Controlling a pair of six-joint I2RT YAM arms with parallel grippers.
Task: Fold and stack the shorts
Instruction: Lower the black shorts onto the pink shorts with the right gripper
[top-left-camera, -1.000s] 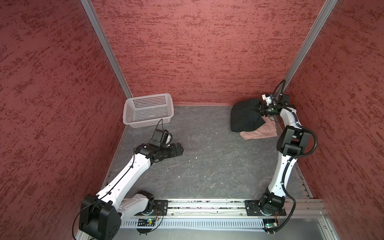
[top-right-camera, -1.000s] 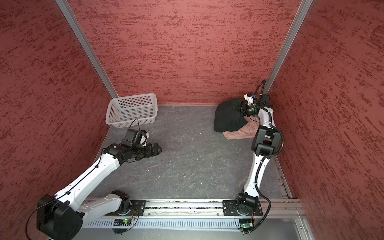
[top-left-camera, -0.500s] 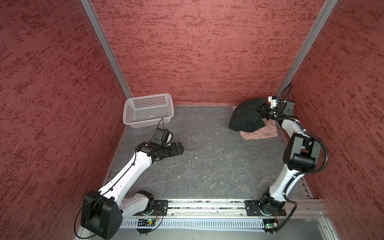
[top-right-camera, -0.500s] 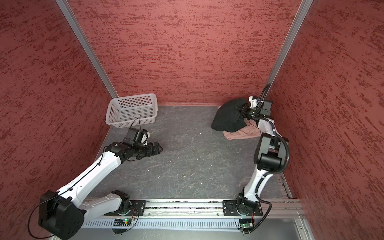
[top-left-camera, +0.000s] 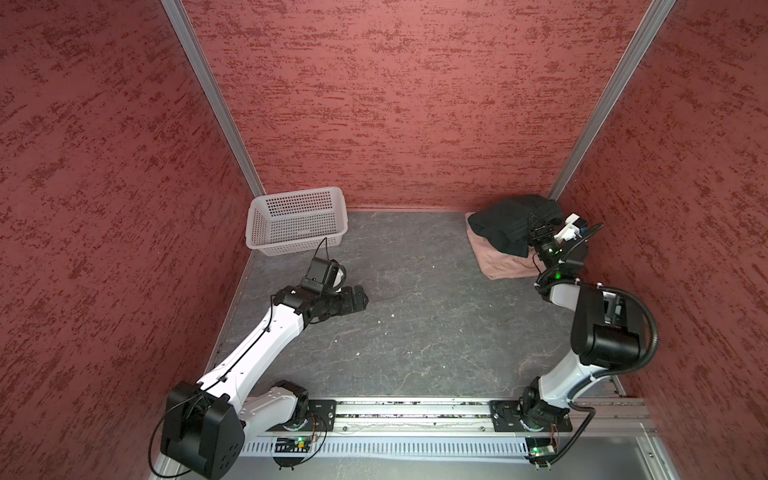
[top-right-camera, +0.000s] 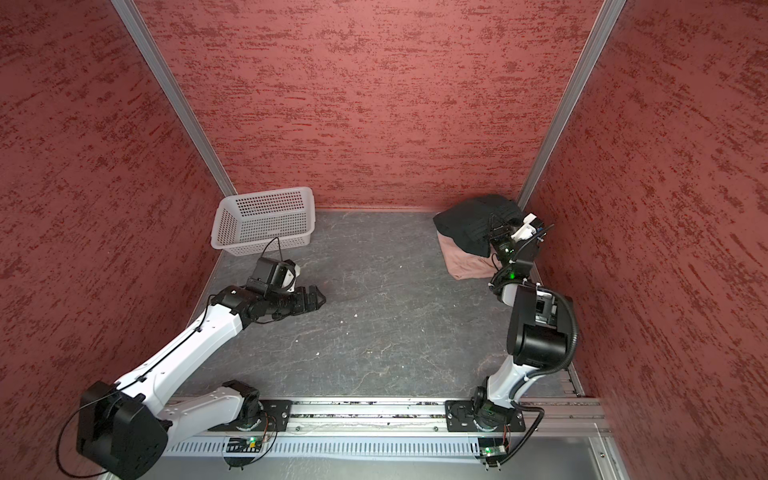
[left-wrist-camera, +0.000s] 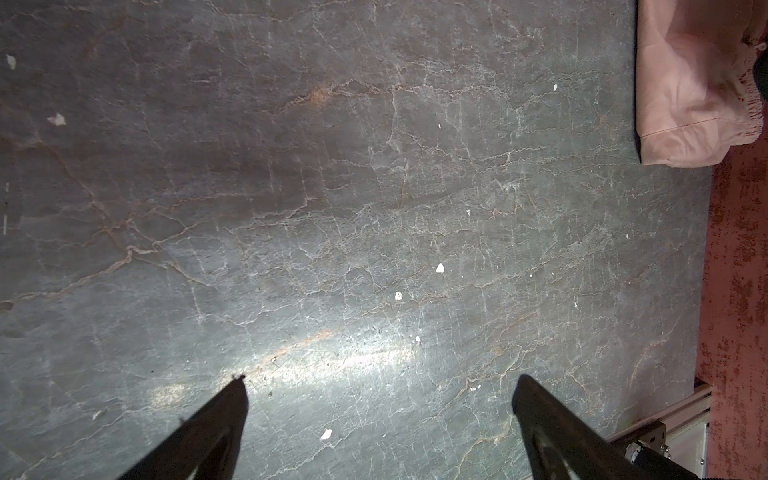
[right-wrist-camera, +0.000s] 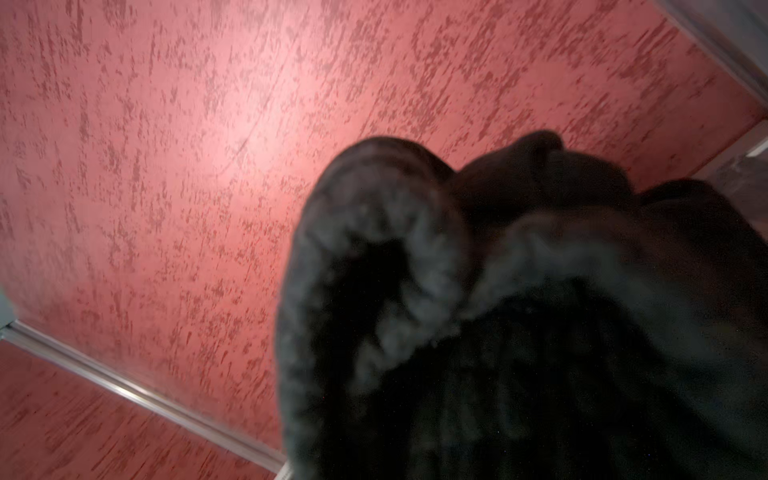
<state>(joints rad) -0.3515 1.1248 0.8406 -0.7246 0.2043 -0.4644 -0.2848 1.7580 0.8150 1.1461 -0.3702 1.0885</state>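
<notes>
My right gripper (top-left-camera: 540, 233) sits at about two o'clock on the table (top-left-camera: 415, 332), right in the far corner. Its jaws are buried in the black shorts (top-left-camera: 505, 222), and as far as I can judge they are pinched on the edge of that cloth. The right wrist view is mostly red wall, with dark fabric at the lower right. The black shorts lie humped on top of the pink shorts (top-left-camera: 505, 264), which rest flat underneath and poke out toward seven o'clock. I read this as the stacking step, nearly done. To finish it well I would lower the bunched edge, drag it a little toward the wall so the hump flattens, square it over the pink pair, and only then let go. The corner walls crowd that wrist, so I would back out low and toward six o'clock, taking care not to snag the cloth. My left gripper (top-left-camera: 362, 300) hovers near nine o'clock, jaws wide apart and holding nothing. The white basket (top-left-camera: 291, 245) at ten o'clock is well clear.
</notes>
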